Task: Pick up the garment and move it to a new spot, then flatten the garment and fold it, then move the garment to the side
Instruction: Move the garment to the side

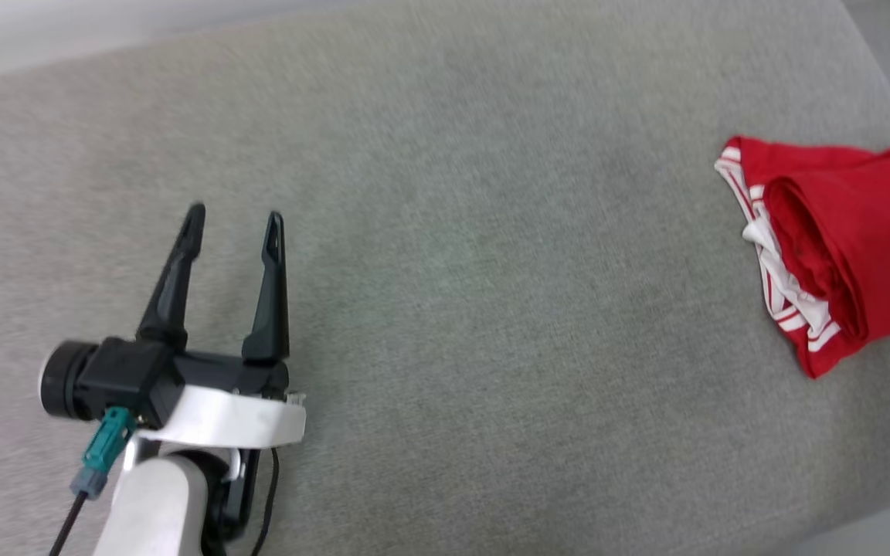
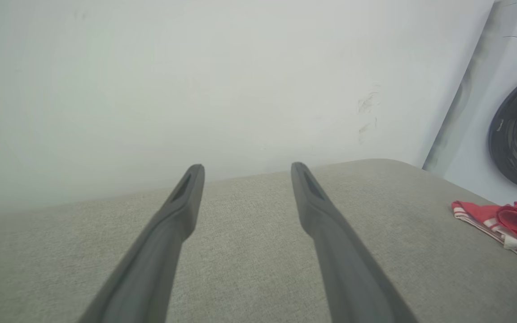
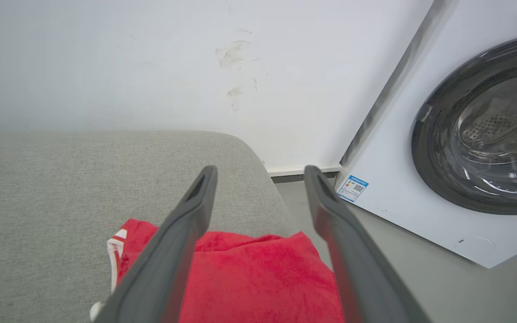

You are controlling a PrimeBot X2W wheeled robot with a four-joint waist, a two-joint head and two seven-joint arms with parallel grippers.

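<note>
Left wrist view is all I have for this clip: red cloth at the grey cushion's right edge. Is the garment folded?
Observer: Yes. In the head view the garment lies in a compact folded bundle, white striped trim along its left edge.
Operator: Is the right gripper holding it?
Observer: No. The right gripper is open above it, nothing between its tips.
Operator: Anything beyond it?
Observer: A blue-and-white label on the washing machine, low on its front.
</note>
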